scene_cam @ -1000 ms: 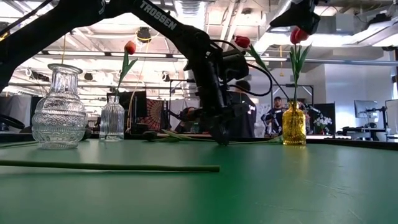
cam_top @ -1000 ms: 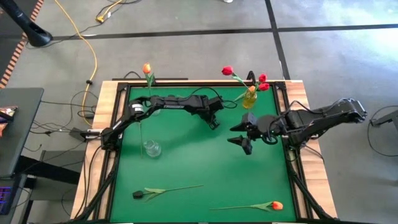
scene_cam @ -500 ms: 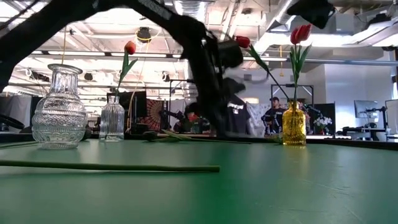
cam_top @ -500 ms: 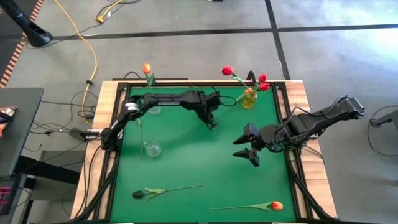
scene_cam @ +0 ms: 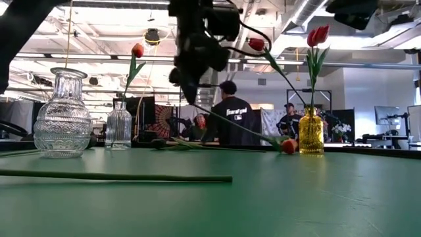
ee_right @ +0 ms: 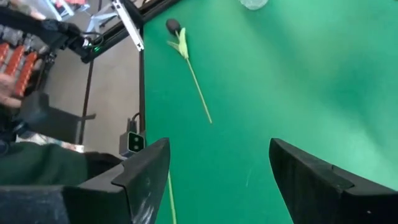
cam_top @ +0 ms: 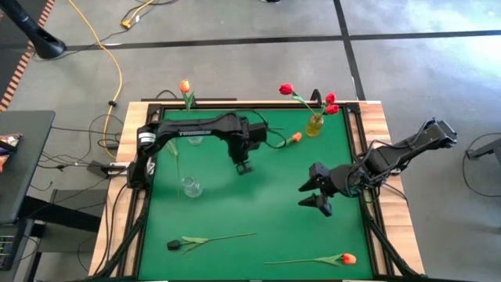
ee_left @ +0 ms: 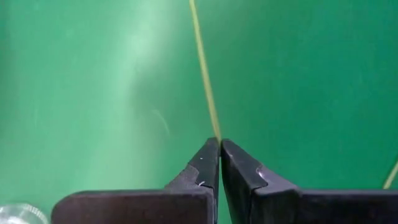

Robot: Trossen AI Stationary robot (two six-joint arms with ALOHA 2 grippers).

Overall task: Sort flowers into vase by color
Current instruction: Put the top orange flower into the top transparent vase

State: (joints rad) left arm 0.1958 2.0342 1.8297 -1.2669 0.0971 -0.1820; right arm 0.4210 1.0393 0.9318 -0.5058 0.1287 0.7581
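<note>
I see the green table (cam_top: 258, 196) with both arms over it. My left gripper (cam_top: 243, 166) sits over the middle of the table toward the far side, its fingers (ee_left: 208, 163) pressed together on the thin stem of an orange tulip (cam_top: 296, 138). That stem slopes from the pinch toward the right, and in the low view the head (scene_cam: 287, 146) rests low at the table surface just beside the yellow vase (cam_top: 314, 125). My right gripper (cam_top: 317, 190) hovers over the right side of the table with its fingers (ee_right: 146, 171) spread apart and nothing between them.

The yellow vase at the far right holds red tulips (cam_top: 286, 89). A slim clear vase (scene_cam: 118, 124) at the far left holds one orange tulip (cam_top: 185, 86). A round clear vase (cam_top: 190, 186) stands at the left. A dark tulip (cam_top: 174, 244) lies on the table near the front left, and another orange tulip (cam_top: 347, 258) lies at the front right.
</note>
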